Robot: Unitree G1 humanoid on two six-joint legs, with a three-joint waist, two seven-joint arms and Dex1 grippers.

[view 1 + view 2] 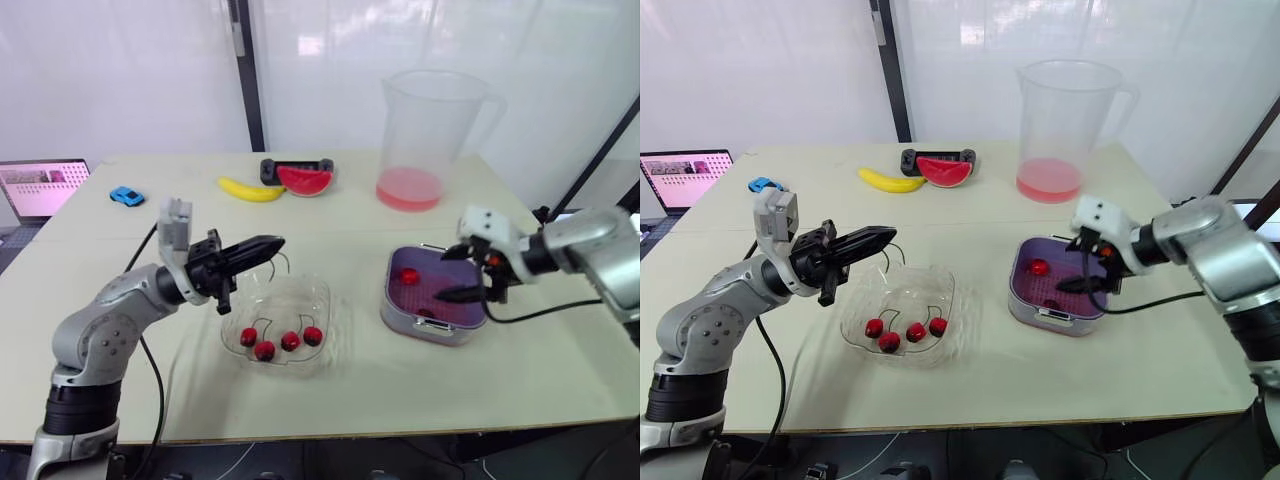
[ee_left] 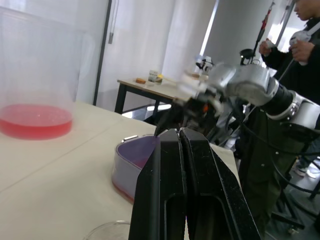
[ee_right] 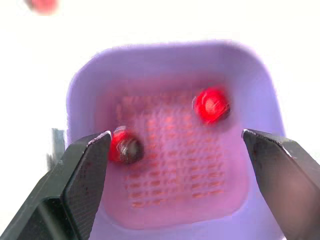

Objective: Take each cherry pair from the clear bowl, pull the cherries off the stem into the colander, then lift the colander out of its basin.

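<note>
a pale table (image 1: 400,390) stands before white curtains (image 1: 120,80), with a laptop (image 1: 40,188), a banana (image 1: 250,189) and a pitcher (image 1: 425,140) toward the back. the left gripper (image 1: 278,242) hangs over the bowl (image 1: 322,292), jaws pressed together; a thin stem (image 1: 285,262) curls at their tip, pinched or not i cannot tell. four cherries (image 1: 264,350) lie in the bowl. the right gripper (image 3: 176,134) hovers over the colander (image 3: 165,70) in its basin (image 1: 430,325), jaws spread wide and empty; two loose cherries (image 3: 211,105) lie inside.

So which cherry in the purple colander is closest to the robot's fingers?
The cherry right beside one of the right fingers; the other cherry sits apart, farther across the colander.
</note>
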